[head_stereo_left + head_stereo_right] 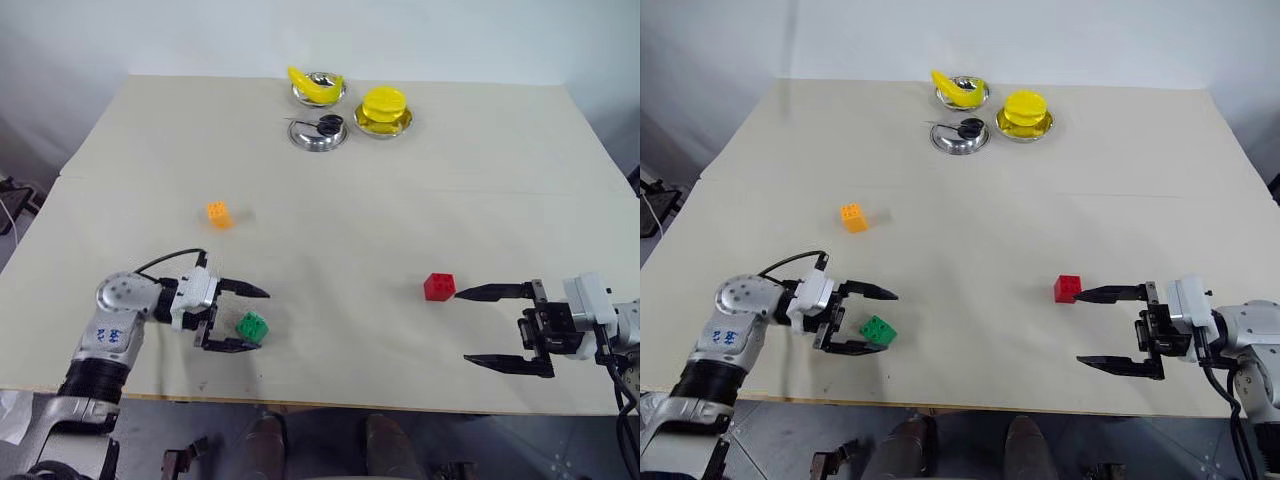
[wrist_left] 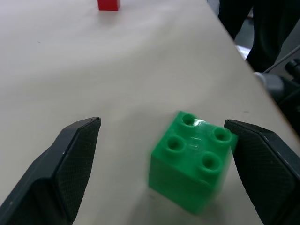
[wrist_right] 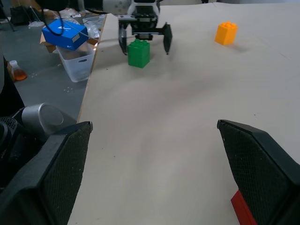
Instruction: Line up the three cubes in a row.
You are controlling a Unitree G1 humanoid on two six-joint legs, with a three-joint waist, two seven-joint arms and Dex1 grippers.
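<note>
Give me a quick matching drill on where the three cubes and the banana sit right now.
Things:
1. green cube
2. red cube
3. orange cube
4. banana

Places:
A. in a steel bowl at the far edge of the table
B. alone on the table, with no gripper near
C. between the open jaws of the left gripper
D. at the tip of the right gripper's far finger, outside its open jaws

Pairs: 1-C, 2-D, 3-B, 4-A
</note>
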